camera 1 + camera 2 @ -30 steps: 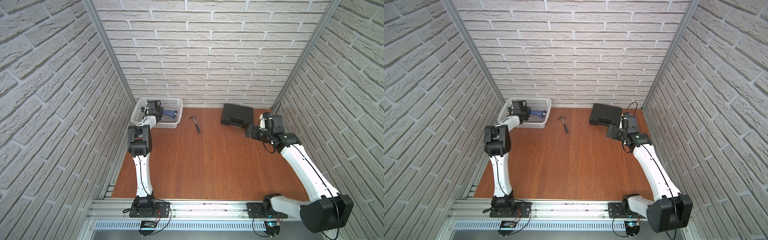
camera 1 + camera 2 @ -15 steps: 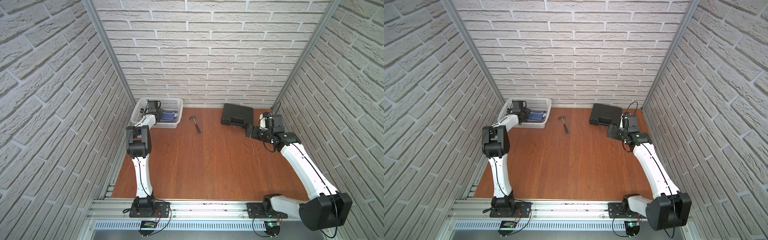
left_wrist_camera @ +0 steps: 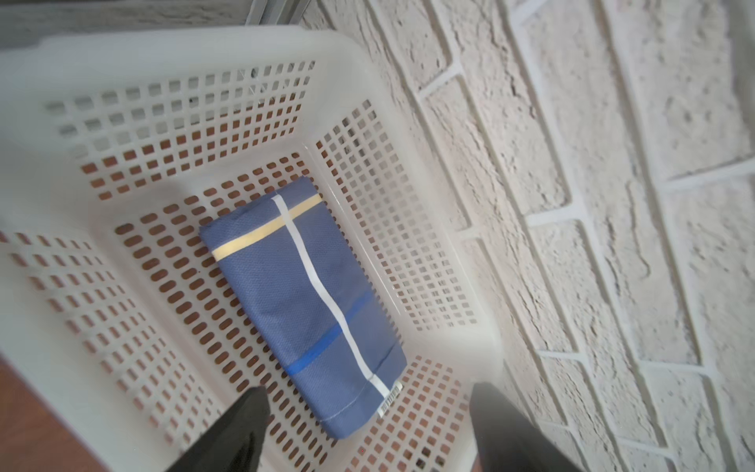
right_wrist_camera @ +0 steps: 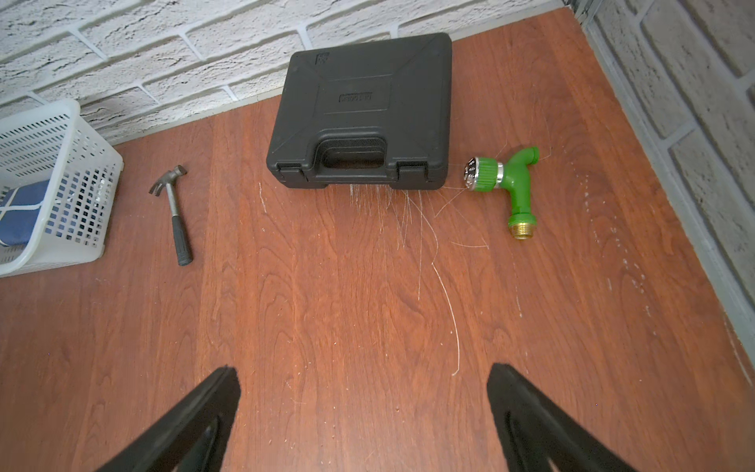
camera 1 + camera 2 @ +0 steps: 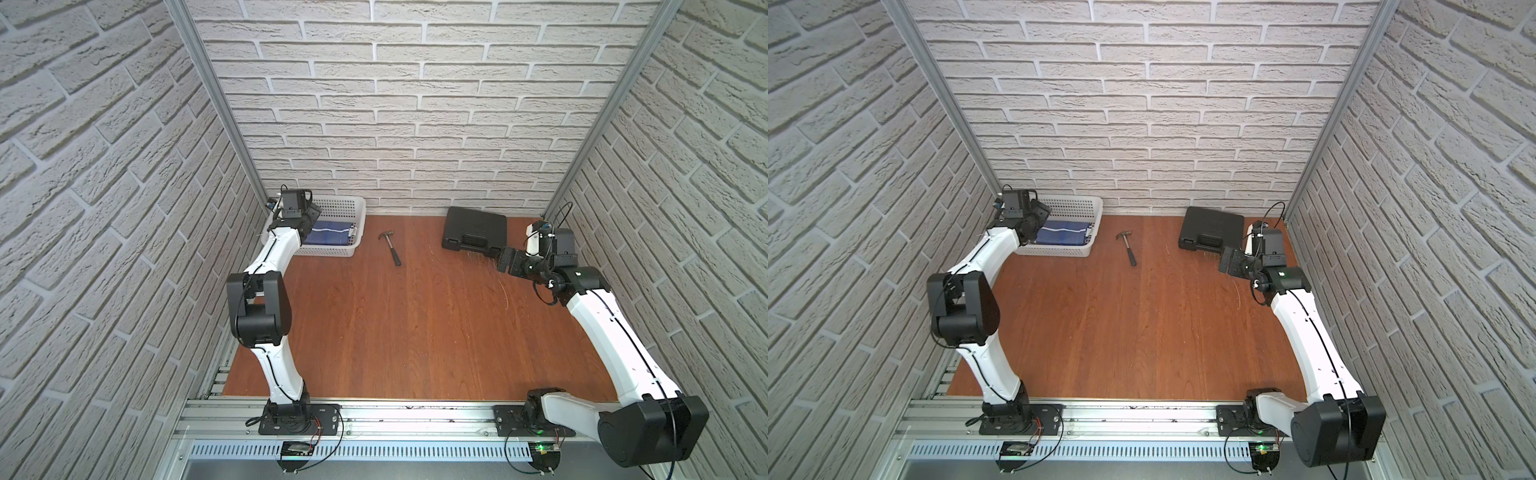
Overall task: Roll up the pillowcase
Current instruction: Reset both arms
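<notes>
Just ahead of left claw (image 3: 367, 390), pillowcase (image 3: 302, 294)

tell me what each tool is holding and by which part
Nothing is held. The left tool is open above the pillowcase, which lies in the basket; the right tool is open over the table.

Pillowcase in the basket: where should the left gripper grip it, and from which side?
Probably from straight above, jaws across its narrow width near the middle. The pillowcase lies flat as a long compact bundle on the basket floor, walled all round, so sideways approaches look blocked. The left gripper hovers open above it.
</notes>
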`<move>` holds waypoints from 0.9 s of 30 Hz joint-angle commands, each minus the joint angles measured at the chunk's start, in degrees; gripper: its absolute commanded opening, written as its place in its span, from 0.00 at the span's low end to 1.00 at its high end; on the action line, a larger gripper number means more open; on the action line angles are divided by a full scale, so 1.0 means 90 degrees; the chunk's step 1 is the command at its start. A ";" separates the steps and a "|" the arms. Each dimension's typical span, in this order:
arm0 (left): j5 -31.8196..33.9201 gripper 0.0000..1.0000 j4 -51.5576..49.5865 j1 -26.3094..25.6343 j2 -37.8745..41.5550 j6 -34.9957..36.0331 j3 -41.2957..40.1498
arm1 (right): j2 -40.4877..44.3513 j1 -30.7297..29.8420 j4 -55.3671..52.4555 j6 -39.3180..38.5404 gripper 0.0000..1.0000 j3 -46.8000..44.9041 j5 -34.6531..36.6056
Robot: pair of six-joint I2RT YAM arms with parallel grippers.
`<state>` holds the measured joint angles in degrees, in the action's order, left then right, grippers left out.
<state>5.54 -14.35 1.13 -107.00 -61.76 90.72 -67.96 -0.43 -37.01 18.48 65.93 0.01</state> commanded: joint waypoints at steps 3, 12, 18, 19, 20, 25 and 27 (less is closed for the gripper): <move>-0.0335 0.85 -0.0402 -0.0243 0.1522 0.2537 -0.0860 | 0.0469 0.0115 0.0401 -0.0566 0.99 -0.0480 0.0156; -0.0009 0.98 0.0449 -0.0985 0.4595 0.5627 -0.4338 | 0.1074 0.0149 0.2625 -0.1085 0.99 -0.2460 0.0955; 0.0645 0.98 0.1529 -0.0988 0.5704 0.6401 -0.6492 | 0.0673 0.0165 0.3705 -0.1209 0.99 -0.2986 0.1696; 0.0688 0.98 0.1792 -0.0914 0.5814 0.6442 -0.6847 | 0.0585 0.0165 0.3879 -0.1215 0.99 -0.3049 0.1730; 0.0672 0.98 0.2094 -0.0828 0.5903 0.6441 -0.7185 | 0.0486 0.0169 0.4040 -0.1150 0.99 -0.3115 0.1788; 0.0802 0.98 0.3744 -0.0678 0.5727 0.6361 -0.8300 | 0.0057 0.0148 0.4772 -0.1288 0.99 -0.3463 0.1848; 0.0711 0.98 0.3954 -0.0544 0.5243 0.6360 -0.8215 | -0.0112 0.0148 0.5050 -0.1346 0.99 -0.3541 0.2043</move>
<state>11.27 8.05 -4.75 -56.75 -5.69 16.29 -67.94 0.69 0.54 7.75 35.07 15.51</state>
